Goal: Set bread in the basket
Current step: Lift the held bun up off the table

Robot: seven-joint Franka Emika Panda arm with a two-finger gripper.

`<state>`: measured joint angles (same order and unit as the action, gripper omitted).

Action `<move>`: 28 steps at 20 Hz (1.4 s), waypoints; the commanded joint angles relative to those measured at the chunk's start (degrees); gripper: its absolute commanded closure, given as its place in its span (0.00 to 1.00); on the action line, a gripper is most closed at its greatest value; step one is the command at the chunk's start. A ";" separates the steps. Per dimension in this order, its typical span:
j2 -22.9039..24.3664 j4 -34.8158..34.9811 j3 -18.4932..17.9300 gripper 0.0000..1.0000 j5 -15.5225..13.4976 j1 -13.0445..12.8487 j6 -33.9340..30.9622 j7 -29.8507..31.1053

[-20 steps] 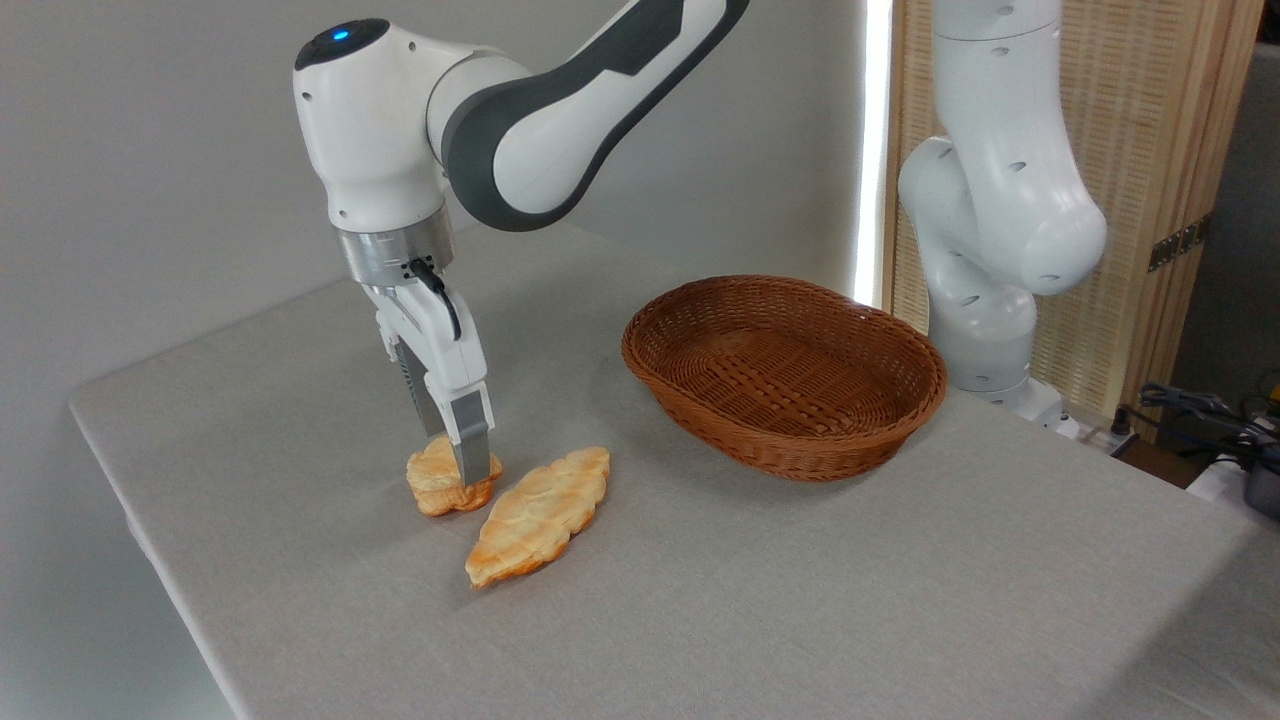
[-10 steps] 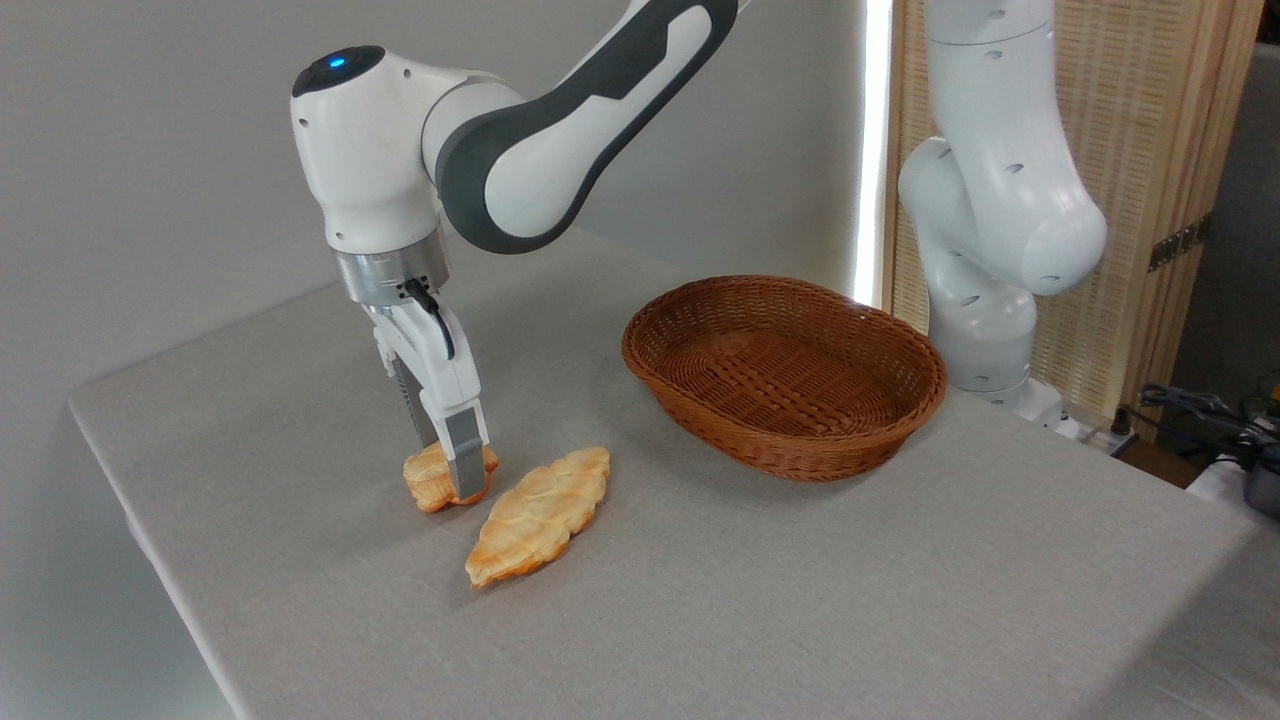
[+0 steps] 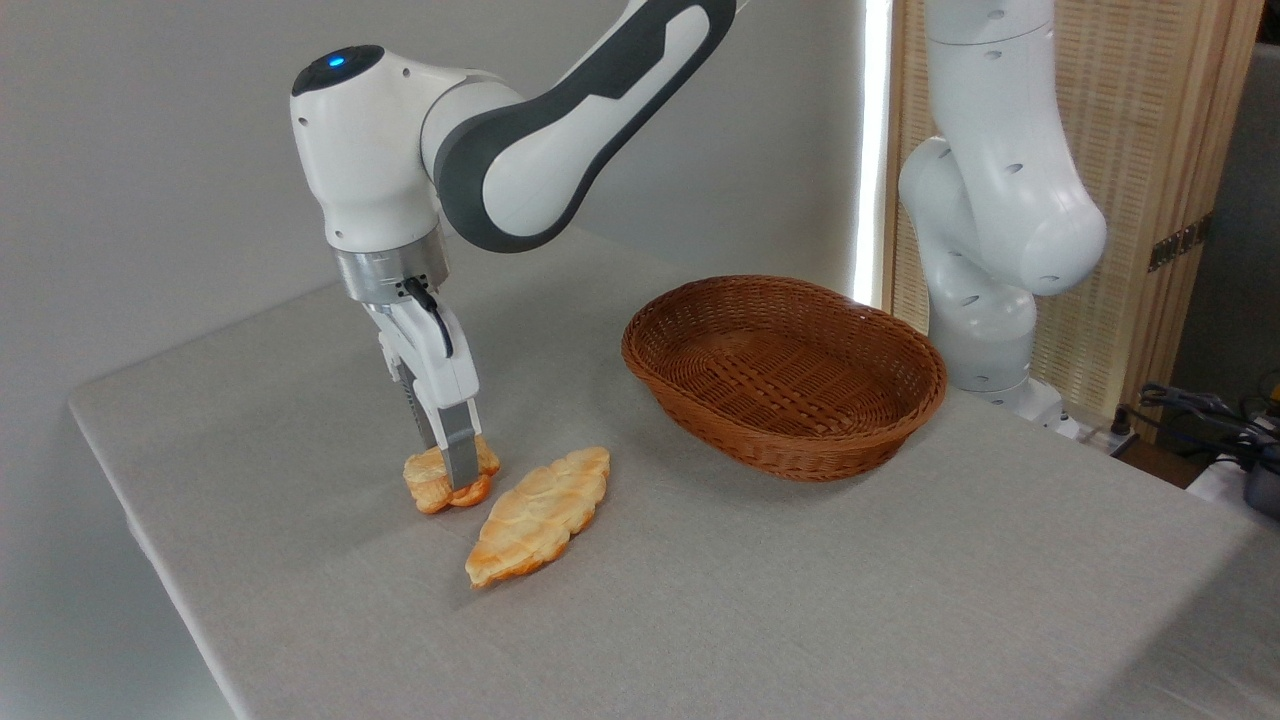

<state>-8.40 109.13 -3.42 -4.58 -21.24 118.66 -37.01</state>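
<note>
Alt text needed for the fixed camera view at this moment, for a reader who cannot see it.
A white robot arm's end effector grips a small, puffy golden-orange bread at the surface of a grey table. A longer, flat leaf-shaped golden pastry lies just right of it. An empty oval reddish-brown wicker basket sits farther right.

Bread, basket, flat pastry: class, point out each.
bread (image 3: 428,478), fixed camera, its left lobe
basket (image 3: 800,460), fixed camera, its front outer wall
flat pastry (image 3: 535,515), fixed camera, its top middle
</note>
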 commanded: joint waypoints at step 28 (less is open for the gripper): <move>21.65 4.93 -0.97 0.49 -0.78 -0.21 -19.07 2.56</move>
<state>6.88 109.43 -3.92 -4.58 -21.08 101.63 -35.52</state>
